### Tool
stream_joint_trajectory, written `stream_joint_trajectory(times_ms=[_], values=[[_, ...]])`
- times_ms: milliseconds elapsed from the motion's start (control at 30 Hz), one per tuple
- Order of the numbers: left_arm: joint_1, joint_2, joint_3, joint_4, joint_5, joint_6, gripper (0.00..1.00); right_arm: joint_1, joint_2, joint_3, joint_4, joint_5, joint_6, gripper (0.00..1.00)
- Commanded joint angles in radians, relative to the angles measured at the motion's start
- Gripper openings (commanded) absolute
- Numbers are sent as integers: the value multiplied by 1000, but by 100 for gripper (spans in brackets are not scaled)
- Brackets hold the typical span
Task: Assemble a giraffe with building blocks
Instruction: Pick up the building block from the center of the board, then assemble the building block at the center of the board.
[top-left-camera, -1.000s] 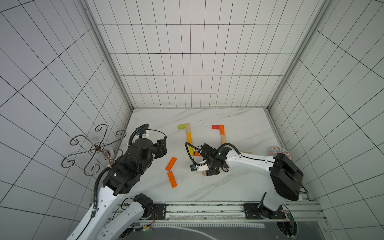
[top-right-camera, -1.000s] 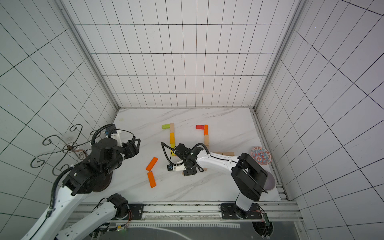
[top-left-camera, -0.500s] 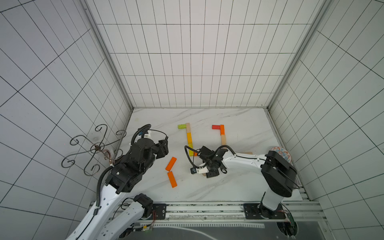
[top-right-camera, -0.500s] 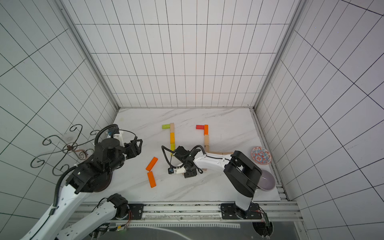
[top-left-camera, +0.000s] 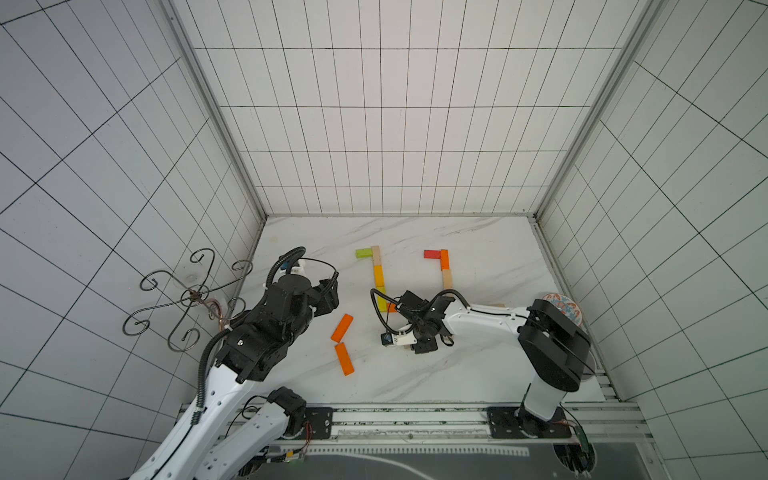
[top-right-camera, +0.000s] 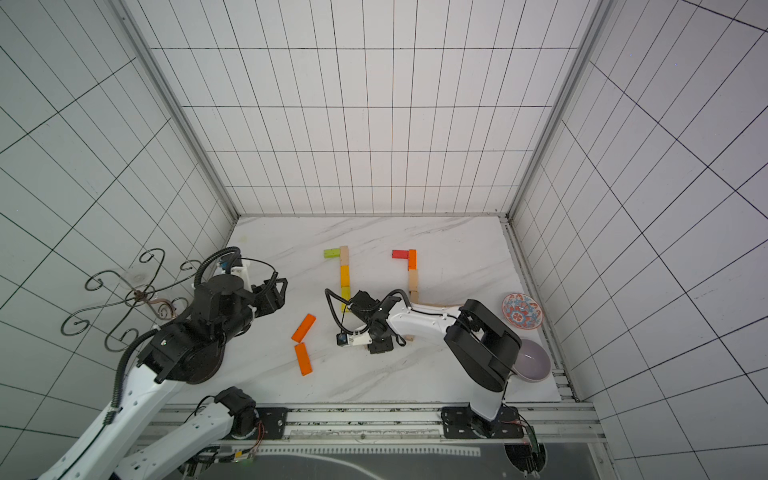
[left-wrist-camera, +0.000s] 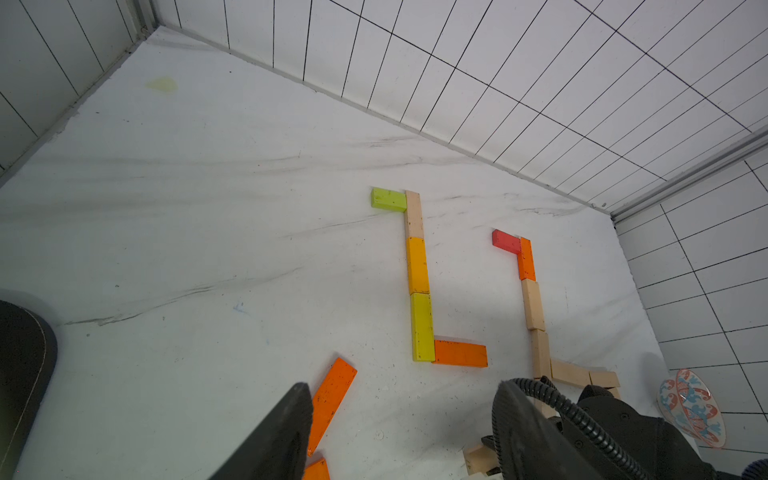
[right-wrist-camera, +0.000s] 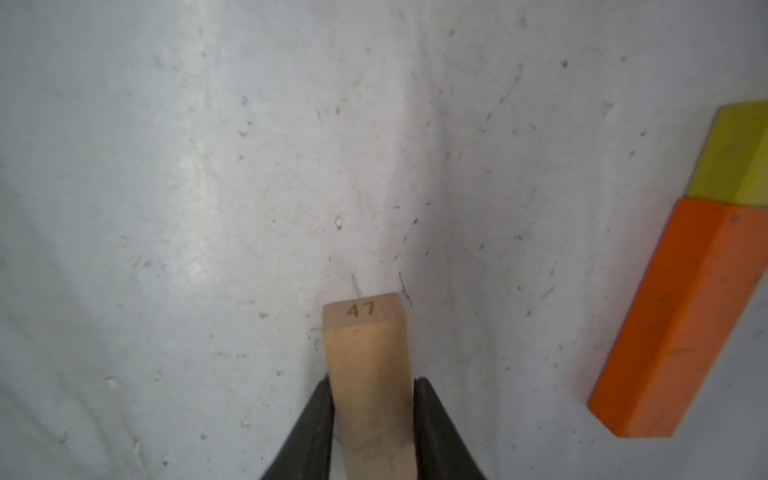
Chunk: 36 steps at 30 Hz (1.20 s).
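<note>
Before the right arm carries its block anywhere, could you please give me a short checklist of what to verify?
1. Right gripper shut on the wooden block, a finger on each side: ok.
2. Wooden block sits straight between the fingers: ok.
3. Wooden block lifted off the table: cannot tell.
4. Left gripper open, holding nothing, apart from the right gripper: ok.
5. Loose orange blocks lie apart from the right gripper: ok.
6. Half-built figure's orange block touches the yellow-green block: ok.
</note>
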Motion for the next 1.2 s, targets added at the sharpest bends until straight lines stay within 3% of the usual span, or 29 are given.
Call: stream_joint_trajectory(times_ms=[0,333,600,1167], values=[[4,0,7,30,-2,3,70,-15,-4,-47,-23,-16,14,21],[5,17,-10,62,19,0,70,-131,-142,12,-31,41,2,16],[4,28,3,63,39,-1,70,-233,-32,119,-42,79,-55,16],[4,26,21,43,19,2,70,-284,124,205,22,14,-83,17]])
